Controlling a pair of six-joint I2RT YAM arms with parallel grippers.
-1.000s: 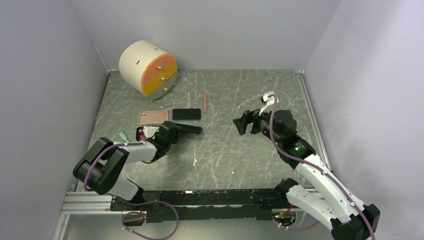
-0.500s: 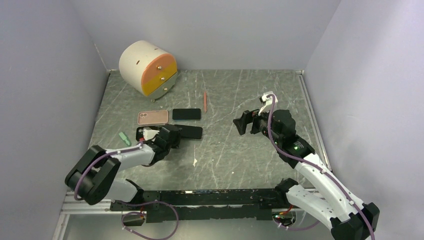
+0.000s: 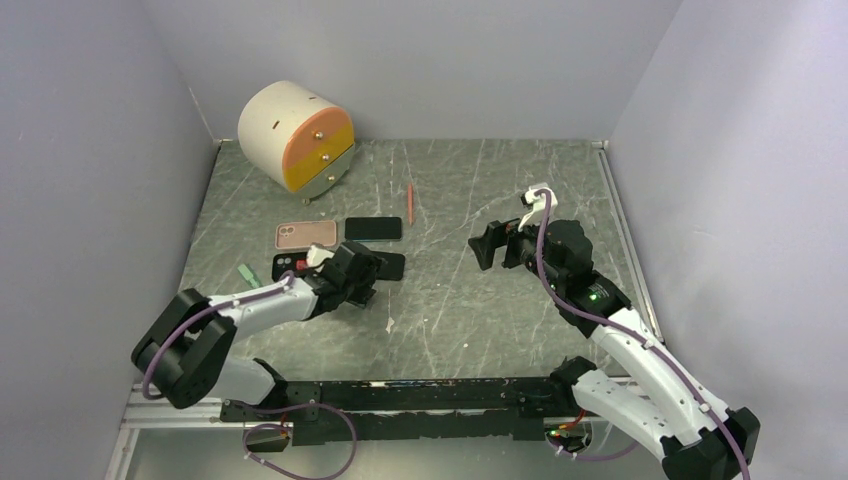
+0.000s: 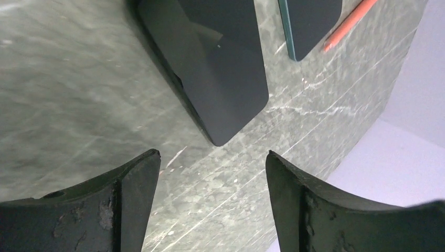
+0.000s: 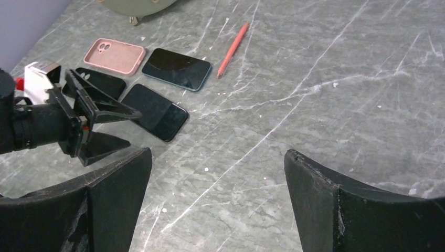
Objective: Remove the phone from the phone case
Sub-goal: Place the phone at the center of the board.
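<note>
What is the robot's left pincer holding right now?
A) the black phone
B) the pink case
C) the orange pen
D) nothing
D: the left pincer is open over the table and grips nothing, and the black phone lies flat just ahead of it.

White-and-black arms (image 3: 650,388) carry purple cables (image 3: 250,296) and scuffed black jaws.

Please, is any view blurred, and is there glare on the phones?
Top external: sharp, evenly lit, soft shadows. Left wrist: the left fingers look slightly soft; the black phone shows one tiny glint. Right wrist: the right fingers are soft too; the teal-edged phone carries a faint sheen.
</note>
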